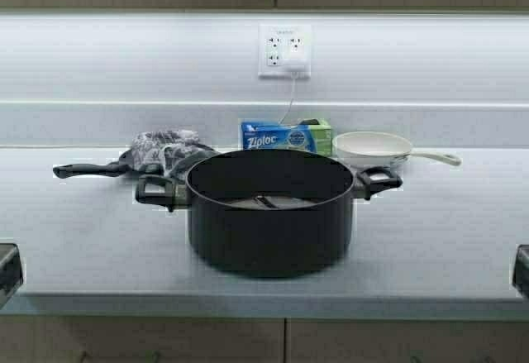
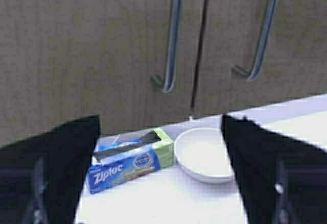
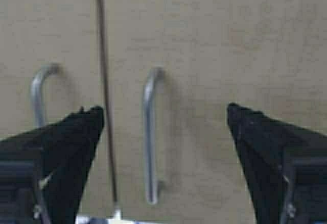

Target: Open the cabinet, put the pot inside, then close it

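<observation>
Left gripper [image 2: 161, 178] is spread wide, empty, raised facing the cabinet [image 2: 102, 45], doors closed; Ziploc box [image 2: 130, 162] & white frying pan [image 2: 204, 155] sit below it on the counter [image 2: 168, 198]. Right gripper [image 3: 163, 157] also gapes w/ nothing held, a door handle [image 3: 149, 137] straight ahead betw. its fingers. Pot [image 1: 269, 210] stands on the counter under both, long-handled black pan [image 1: 107, 167] w/ grey cloth [image 1: 164, 148] just behind it.

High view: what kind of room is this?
Most likely a home-style kitchen: a pot and frying pan sit on a countertop, with a wall outlet and closed cabinet doors above.
</observation>
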`<state>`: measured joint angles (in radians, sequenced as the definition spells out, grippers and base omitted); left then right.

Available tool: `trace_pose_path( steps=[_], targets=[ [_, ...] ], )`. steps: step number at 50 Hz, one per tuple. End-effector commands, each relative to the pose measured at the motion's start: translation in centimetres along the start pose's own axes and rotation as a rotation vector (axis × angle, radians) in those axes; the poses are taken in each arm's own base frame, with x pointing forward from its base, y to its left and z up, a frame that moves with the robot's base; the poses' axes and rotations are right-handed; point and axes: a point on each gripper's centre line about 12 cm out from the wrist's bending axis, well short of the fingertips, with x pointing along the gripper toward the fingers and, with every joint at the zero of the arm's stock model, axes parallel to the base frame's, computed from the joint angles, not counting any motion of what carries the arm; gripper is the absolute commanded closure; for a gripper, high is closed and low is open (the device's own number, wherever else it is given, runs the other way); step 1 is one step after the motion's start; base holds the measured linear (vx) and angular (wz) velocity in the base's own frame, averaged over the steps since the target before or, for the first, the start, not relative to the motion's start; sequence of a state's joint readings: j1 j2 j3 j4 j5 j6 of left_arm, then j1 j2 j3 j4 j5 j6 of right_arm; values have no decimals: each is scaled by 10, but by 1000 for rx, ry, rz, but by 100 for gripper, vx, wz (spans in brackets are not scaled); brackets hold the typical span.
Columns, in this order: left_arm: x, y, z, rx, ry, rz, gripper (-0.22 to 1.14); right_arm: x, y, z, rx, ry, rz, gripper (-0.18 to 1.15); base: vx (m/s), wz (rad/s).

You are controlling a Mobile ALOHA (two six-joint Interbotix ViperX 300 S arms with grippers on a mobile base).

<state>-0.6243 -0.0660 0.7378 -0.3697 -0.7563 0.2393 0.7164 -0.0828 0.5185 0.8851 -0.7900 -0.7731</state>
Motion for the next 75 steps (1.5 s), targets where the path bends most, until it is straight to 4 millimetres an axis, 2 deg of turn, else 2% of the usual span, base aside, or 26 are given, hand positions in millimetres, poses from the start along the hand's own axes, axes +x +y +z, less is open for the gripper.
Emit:
trace_pose_path(
  steps=[1,8,12,17,24,41,44,46,48,53,55,57,63,75],
  targets=[
    [26,-12,3,-19,-96,121,-9,12,5,12,21,21,-51,-5,1,-1],
    [47,-22,-1,-31,-115,149,-9,17,10,5,50,42,-32,-5,1,-1],
    [57,-25,0,-33,-131,152,-9,25,4,4,70,40,-55,-5,0,0],
    [69,-24,5,-41,-163,166,-9,36,-3,3,69,40,-76,-5,0,0],
    [86,-23,7,-49,-186,179,-9,50,-3,4,63,38,-65,-4,0,0],
    [105,-9,3,-45,-200,218,-6,70,8,-5,44,49,-37,-2,0,0],
    [105,-8,3,-40,-200,222,4,70,8,-5,42,51,-37,9,-2,1],
    [104,-8,3,-42,-199,223,17,70,8,-7,42,56,-34,21,-3,1],
    [105,-8,4,-42,-195,220,34,71,10,-9,40,64,-27,38,-3,0],
    [106,-10,2,-39,-173,207,86,72,12,-9,44,76,-7,89,-3,1],
    [107,-11,2,-42,-161,199,103,72,13,-10,47,80,-6,103,-3,3],
    [106,-12,0,-38,-145,192,102,71,13,-8,52,81,-3,106,-2,2],
    [97,-14,8,-47,-103,159,84,62,11,0,65,98,29,86,-2,2],
    [51,-18,35,-26,-1,52,88,10,-2,23,66,164,170,90,-1,1]
  ],
)
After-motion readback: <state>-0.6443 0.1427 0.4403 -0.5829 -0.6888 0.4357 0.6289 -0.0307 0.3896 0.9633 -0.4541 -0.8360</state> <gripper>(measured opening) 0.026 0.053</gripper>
